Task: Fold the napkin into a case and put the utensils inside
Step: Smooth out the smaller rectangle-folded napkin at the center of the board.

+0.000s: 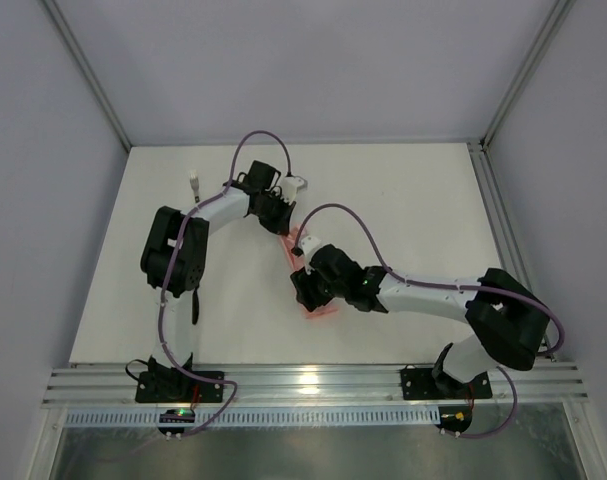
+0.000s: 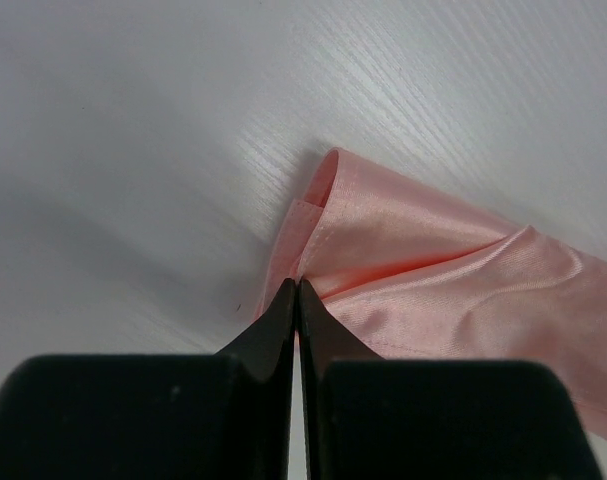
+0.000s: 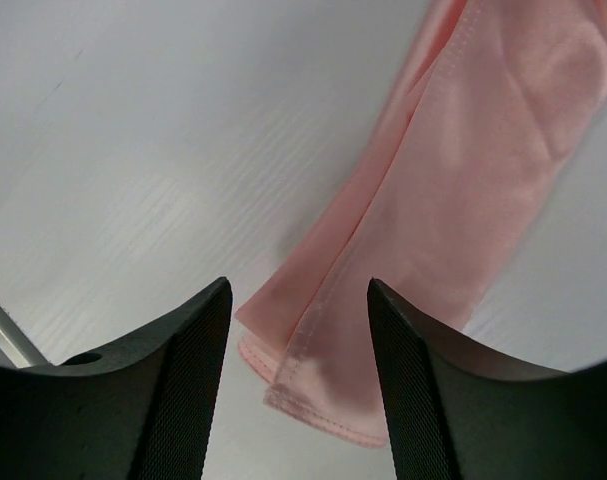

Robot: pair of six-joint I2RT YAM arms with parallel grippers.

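Reads as a robotics lab cell to me, a bench-test enclosure. I see a bare white table (image 1: 413, 200) boxed in by plain grey panels (image 1: 33, 200) on three sides. Aluminium struts (image 1: 88, 75) rise from the table's far corners. A slotted aluminium rail (image 1: 313, 382) runs along the table's near edge, with the left arm base (image 1: 168, 380) and right arm base (image 1: 433, 380) bolted on it. Just beyond that edge sit a white toothed cable duct (image 1: 323, 413) and a small board with a green LED (image 1: 180, 411). Purple cables (image 1: 255, 134) loop loose over the table.
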